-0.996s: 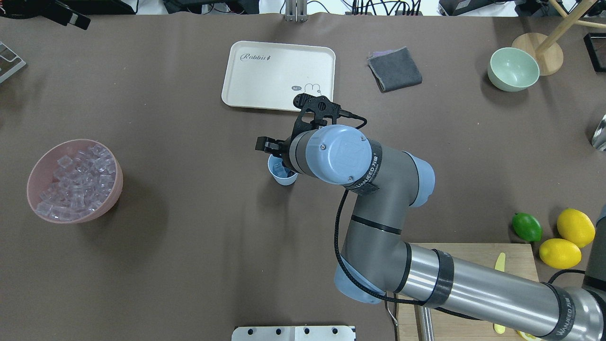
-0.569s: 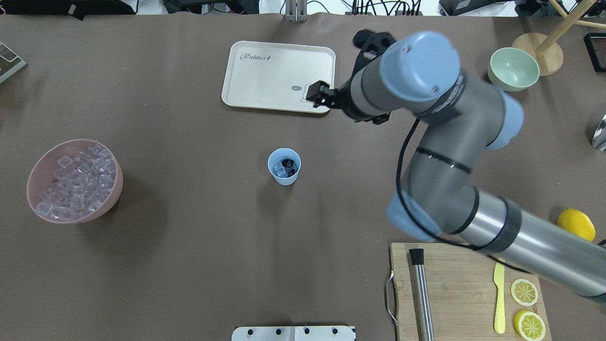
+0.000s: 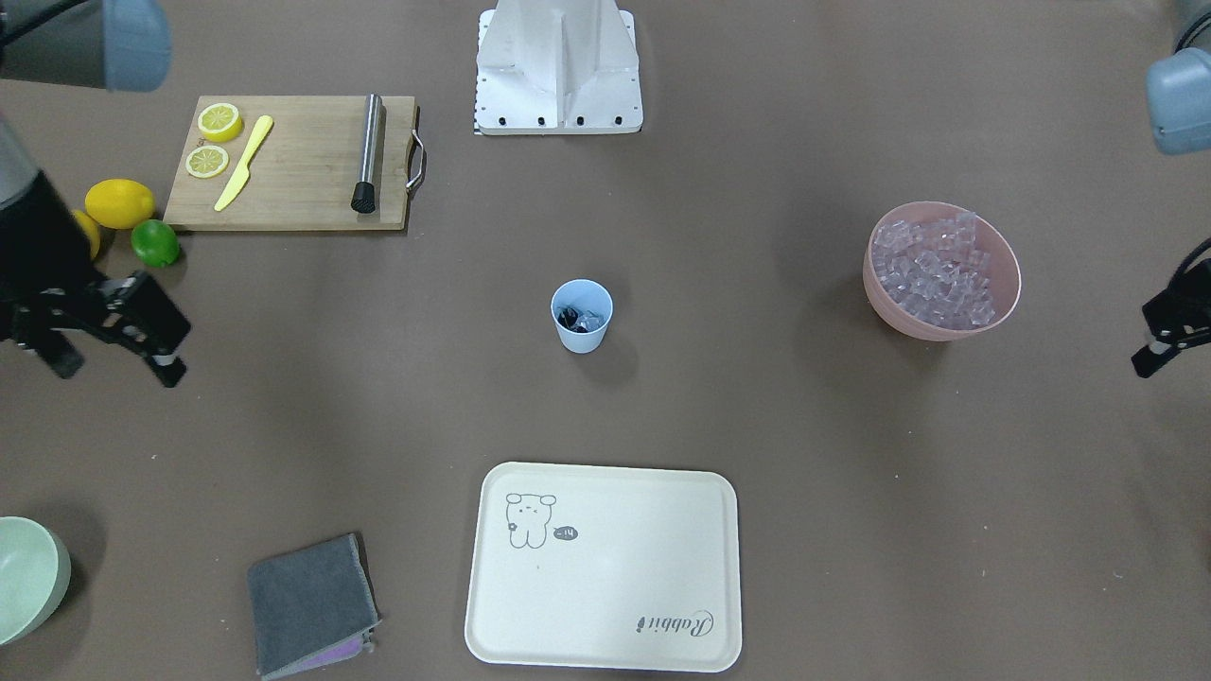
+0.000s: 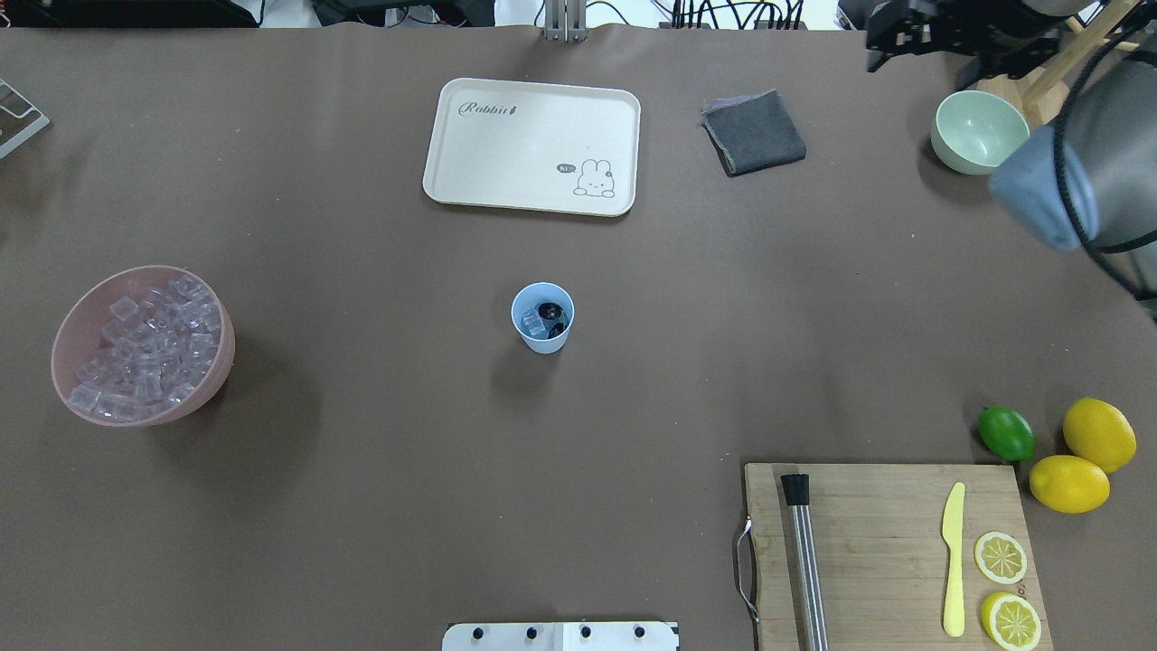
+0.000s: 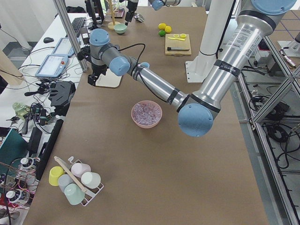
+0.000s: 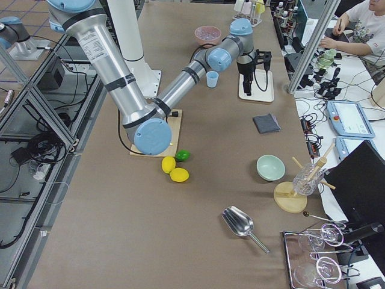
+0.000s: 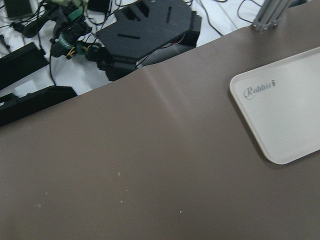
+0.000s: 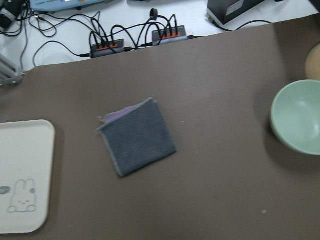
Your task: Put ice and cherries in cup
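The light blue cup (image 4: 542, 318) stands upright mid-table, with nothing over it. Inside it lie the dark cherries (image 4: 550, 313) and a clear ice cube (image 4: 534, 326). More ice (image 4: 145, 348) fills the pink bowl (image 4: 217, 362) at the table's left. My right gripper (image 3: 115, 367) hangs open and empty, far off to the right near the pale green bowl; the overhead view shows it at the far right edge (image 4: 895, 36). Only part of my left gripper (image 3: 1168, 336) shows, at the table's left edge, too cut off to judge. Neither wrist view shows fingers.
A cream tray (image 4: 533, 145), a grey cloth (image 4: 753, 131) and a pale green bowl (image 4: 979, 131) lie along the far side. A cutting board (image 4: 886, 551) with a muddler, a knife and lemon slices sits at the near right, beside a lime (image 4: 1006, 433) and two lemons.
My right arm has swung up and away from above the cup, past the tray, to the far right corner. The cup now shows the cherries and ice inside.
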